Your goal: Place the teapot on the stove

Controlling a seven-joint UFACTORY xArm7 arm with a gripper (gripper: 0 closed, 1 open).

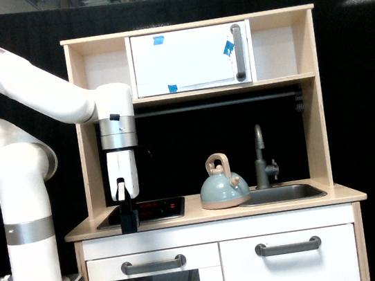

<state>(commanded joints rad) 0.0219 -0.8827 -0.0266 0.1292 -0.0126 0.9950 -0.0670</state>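
The teapot (223,190) stands upright on the light wood counter (198,214), at about 3 o'clock from the tool (128,222) and well apart from it. It sits between the stove (152,210) and the sink (282,194), its base just beside the sink's near edge and clear of the black glass. Its tan handle arches over the top.

The tool hangs straight down from the white arm (33,85), its dark fingertips low over the stove's front corner, towards the exterior view's left. It holds nothing; whether its jaws are parted or together cannot be told from this side.

The sink basin lies at 3 o'clock from the teapot, with a grey faucet (263,161) rising behind it; the basin's inside is hidden. At 12 o'clock above the counter, a white cabinet door (190,59) with bits of blue tape is closed.
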